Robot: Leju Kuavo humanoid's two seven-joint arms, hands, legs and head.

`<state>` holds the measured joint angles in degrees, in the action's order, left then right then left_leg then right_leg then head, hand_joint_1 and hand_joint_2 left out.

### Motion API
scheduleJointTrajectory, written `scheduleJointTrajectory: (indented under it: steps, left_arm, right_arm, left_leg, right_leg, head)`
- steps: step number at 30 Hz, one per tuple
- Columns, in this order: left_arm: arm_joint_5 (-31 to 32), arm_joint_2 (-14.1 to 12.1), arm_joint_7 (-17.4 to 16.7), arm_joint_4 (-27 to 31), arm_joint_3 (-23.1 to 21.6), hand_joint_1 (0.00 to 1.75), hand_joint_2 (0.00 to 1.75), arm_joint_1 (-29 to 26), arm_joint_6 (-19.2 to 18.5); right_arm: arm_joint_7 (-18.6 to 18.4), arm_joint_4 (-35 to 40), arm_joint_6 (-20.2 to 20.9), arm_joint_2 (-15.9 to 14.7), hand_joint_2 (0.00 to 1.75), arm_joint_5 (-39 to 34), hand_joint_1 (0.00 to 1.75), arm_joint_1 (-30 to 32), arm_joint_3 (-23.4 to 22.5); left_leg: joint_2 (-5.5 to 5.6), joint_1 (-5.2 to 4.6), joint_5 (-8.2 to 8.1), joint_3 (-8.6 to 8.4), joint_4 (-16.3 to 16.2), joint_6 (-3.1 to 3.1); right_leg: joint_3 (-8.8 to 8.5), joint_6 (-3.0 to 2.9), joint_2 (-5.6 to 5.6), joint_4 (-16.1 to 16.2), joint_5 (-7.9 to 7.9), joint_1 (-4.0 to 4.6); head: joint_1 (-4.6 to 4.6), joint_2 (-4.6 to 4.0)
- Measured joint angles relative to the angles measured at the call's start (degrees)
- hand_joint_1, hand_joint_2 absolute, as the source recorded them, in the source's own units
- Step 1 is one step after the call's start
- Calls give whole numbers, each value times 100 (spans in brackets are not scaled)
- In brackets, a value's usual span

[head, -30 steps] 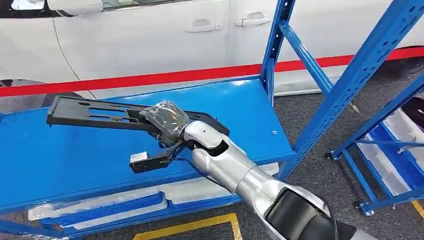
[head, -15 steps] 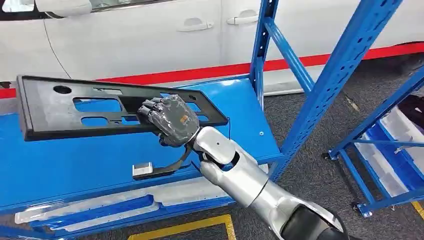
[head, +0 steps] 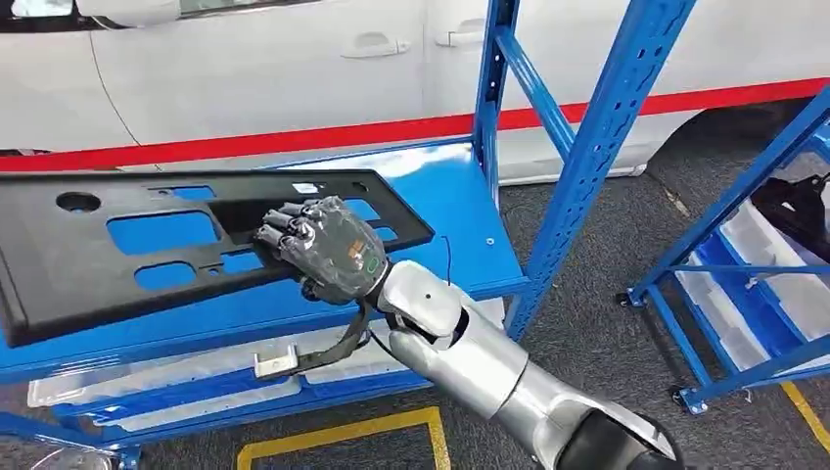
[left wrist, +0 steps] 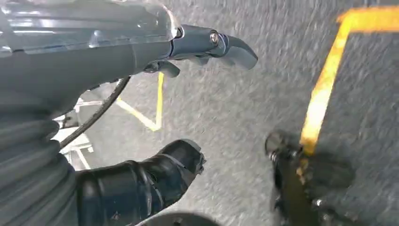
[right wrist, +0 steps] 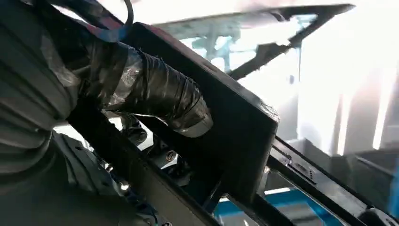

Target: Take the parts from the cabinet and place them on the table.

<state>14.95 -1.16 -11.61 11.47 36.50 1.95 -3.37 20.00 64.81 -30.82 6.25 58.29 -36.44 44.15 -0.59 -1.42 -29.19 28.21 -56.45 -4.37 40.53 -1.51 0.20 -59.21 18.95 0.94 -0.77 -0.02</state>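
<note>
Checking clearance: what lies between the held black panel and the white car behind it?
Head view: the blue shelf top, then a red stripe along the car.

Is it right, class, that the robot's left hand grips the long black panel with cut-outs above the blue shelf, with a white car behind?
Not quite: the right hand grips the long black panel, as the head view shows, its fingers curled over the panel's edge. The left hand hangs above the grey floor, holding nothing. The blue shelf and white car are as stated.
</note>
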Motion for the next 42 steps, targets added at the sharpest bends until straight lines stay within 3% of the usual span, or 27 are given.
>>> scheduleJointTrajectory:
  steps: [1, 2, 4, 5, 7, 9, 11, 14, 15, 17, 19, 20, 21, 23, 24, 25, 26, 27, 30, 31, 33, 35, 36, 38, 40, 41, 42]
  left_arm:
    - [0, 17, 2, 0, 0, 0, 175, 28, 0]
    - [2, 17, 2, 0, 2, 0, 175, 31, -9]
    - [15, 26, 20, 0, 4, 0, 175, 24, -48]
    - [17, 33, 39, 0, 9, 0, 175, 6, -85]
    - [37, 33, 81, 0, 28, 0, 175, -11, -157]
    - [63, 35, 103, 0, 70, 0, 175, -22, -208]
    - [70, 41, 129, 0, 112, 0, 175, 6, -230]
    - [90, 41, 146, 0, 149, 0, 175, 1, -240]
    - [111, 37, 155, 0, 160, 0, 175, -14, -242]
    - [131, 28, 166, 2, 166, 0, 175, -6, -251]
    - [162, 26, 168, 2, 186, 0, 175, -22, -267]
    - [173, 26, 171, 2, 195, 0, 175, -34, -280]
    - [179, 26, 181, 2, 199, 0, 175, -40, -295]
    - [190, 24, 201, 2, 208, 0, 175, -38, -313]
    - [208, 15, 203, 4, 210, 0, 175, -35, -315]
    - [210, 13, 203, 7, 212, 0, 175, -30, -321]
    - [221, 20, 203, 9, 212, 0, 175, -11, -328]
    - [232, 0, 210, 13, 216, 0, 175, -6, -330]
    - [254, 0, 219, 13, 238, 0, 175, -41, -334]
    - [256, 0, 219, 13, 240, 0, 175, -53, -334]
    - [256, 2, 219, 15, 245, 0, 175, -35, -323]
    - [249, 0, 216, 15, 249, 0, 175, -42, -317]
    - [249, 0, 216, 15, 251, 0, 175, -46, -317]
    - [249, 0, 216, 13, 254, 0, 175, -59, -313]
    - [249, 0, 216, 15, 256, 0, 175, -62, -313]
    - [247, 6, 216, 13, 256, 0, 175, -54, -313]
    - [243, 27, 216, 15, 256, 0, 175, -47, -313]
  right_arm:
    - [9, 15, 6, -17, 175, -17, 175, 10, 11]
    - [46, 46, 64, -28, 175, -75, 175, 10, 15]
    - [221, 136, 289, -74, 175, -318, 175, 55, 37]
    - [421, 230, 480, -113, 175, -560, 175, 111, 71]
    - [673, 591, 915, -231, 175, -922, 175, 292, 222]
    - [667, 971, 1179, -297, 175, -1115, 175, 411, 411]
    - [667, 1312, 1307, -348, 175, -1272, 175, 425, 558]
    - [664, 1635, 1429, -442, 175, -1401, 175, 449, 693]
    - [667, 1690, 1502, -459, 175, -1469, 175, 449, 739]
    - [728, 1770, 1661, -474, 175, -1673, 175, 437, 791]
    - [785, 1827, 1803, -492, 175, -1847, 175, 436, 813]
    - [804, 1840, 1847, -503, 175, -1889, 175, 436, 837]
    - [826, 1845, 1869, -516, 175, -1915, 175, 440, 861]
    - [844, 1871, 1886, -538, 175, -1928, 175, 440, 896]
    - [850, 1901, 1893, -542, 175, -1930, 175, 439, 907]
    - [855, 1934, 1897, -542, 175, -1932, 175, 437, 916]
    - [857, 1965, 1904, -542, 175, -1932, 175, 437, 922]
    - [859, 1985, 1906, -549, 175, -1934, 175, 433, 924]
    - [870, 2000, 1921, -549, 175, -1941, 175, 431, 951]
    - [870, 2000, 1923, -564, 175, -1941, 175, 431, 964]
    - [870, 2015, 1928, -568, 175, -1945, 175, 428, 997]
    - [863, 2017, 1945, -588, 175, -1945, 175, 434, 1019]
    - [861, 2017, 1945, -592, 175, -1945, 175, 437, 1027]
    - [861, 2017, 1945, -597, 175, -1945, 175, 437, 1038]
    - [861, 2022, 1945, -594, 175, -1943, 175, 431, 1040]
    - [861, 2026, 1945, -594, 175, -1945, 175, 419, 1040]
    - [861, 2041, 1945, -594, 175, -1943, 175, 421, 1043]
  left_leg:
    - [-22, 49, 156, -12, 108, 57]
    - [-27, 67, 274, 66, 168, 24]
    - [-41, 83, 398, 229, 169, 66]
    - [-45, 93, 448, 318, 147, 82]
    - [-49, 126, 535, 519, 70, 132]
    - [-1, 166, 584, 718, -69, 200]
    - [36, 164, 608, 892, -229, 261]
    - [125, 181, 744, 903, -217, 416]
    - [180, 171, 800, 930, -199, 464]
    - [136, 214, 379, 1064, -462, 497]
    - [115, 251, -276, 1273, -1248, 570]
    - [111, 262, -453, 1361, -1643, 605]
    - [105, 278, -421, 1375, -1911, 634]
    - [80, 321, -3, 1095, -1741, 684]
    - [23, 337, 206, 784, -1358, 701]
    - [-105, 348, 264, 386, -837, 708]
    - [-331, 301, -16, 87, -328, 726]
    - [-307, 254, -76, -15, -148, 600]
    - [-173, 227, 24, 126, -158, 445]
    - [-135, 274, 115, 162, -110, 360]
    - [-73, 251, 248, 289, -114, 258]
    - [47, 206, 394, 487, -126, 214]
    - [120, 181, 461, 589, -146, 207]
    - [261, 144, 564, 764, -188, 201]
    - [427, 98, 664, 897, -219, 209]
    - [480, 113, 711, 927, -224, 215]
    - [539, 87, 778, 976, -227, 258]
  right_leg:
    - [75, 32, 10, -63, 208, -5]
    - [135, 72, 18, -307, 617, -18]
    - [258, 160, 8, -1045, 1242, -86]
    - [300, 200, 8, -1413, 1369, -119]
    - [147, 274, 5, -1629, 1128, -177]
    - [-436, 312, 8, -972, 828, -211]
    - [-1085, 271, 234, -83, 1158, -217]
    - [-1014, 139, 174, -75, 1111, -162]
    - [-982, 55, 115, -15, 1039, -204]
    - [-889, -80, -6, 29, 914, -225]
    - [-753, -106, -102, 27, 809, -219]
    - [-681, -100, -153, 20, 756, -215]
    - [-618, -89, -217, 10, 700, -215]
    - [-462, -51, -340, -29, 613, -227]
    - [-382, -23, -394, -67, 577, -238]
    - [-324, 15, -445, -115, 553, -247]
    - [-298, 50, -488, -145, 530, -222]
    - [-302, 88, -540, -147, 507, -211]
    - [-354, 220, -712, -71, 378, -213]
    - [-322, 272, -596, -115, 443, -246]
    - [-181, 273, -179, -543, 1089, -236]
    - [36, 237, -51, -1436, 1677, -197]
    - [66, 208, -46, -1728, 1735, -180]
    - [-201, 127, -33, -1575, 1468, -138]
    - [-862, -22, 89, -658, 1114, -76]
    - [-1103, -126, 297, -257, 1177, -57]
    - [-1232, -137, 431, 29, 1243, -85]
  head:
    - [-9, 0]
    - [-9, 0]
    - [-4, 0]
    - [-9, 0]
    - [-7, 0]
    - [-7, 0]
    - [-4, 0]
    - [-6, 0]
    - [-4, 0]
    - [9, 0]
    - [7, 0]
    - [4, 0]
    - [4, 0]
    - [4, 0]
    - [7, 0]
    - [7, 0]
    - [13, 0]
    - [-4, 0]
    - [4, 0]
    - [-2, 0]
    - [-5, 0]
    - [2, 0]
    - [0, 0]
    - [0, 0]
    - [0, 0]
    - [2, 0]
    - [4, 0]
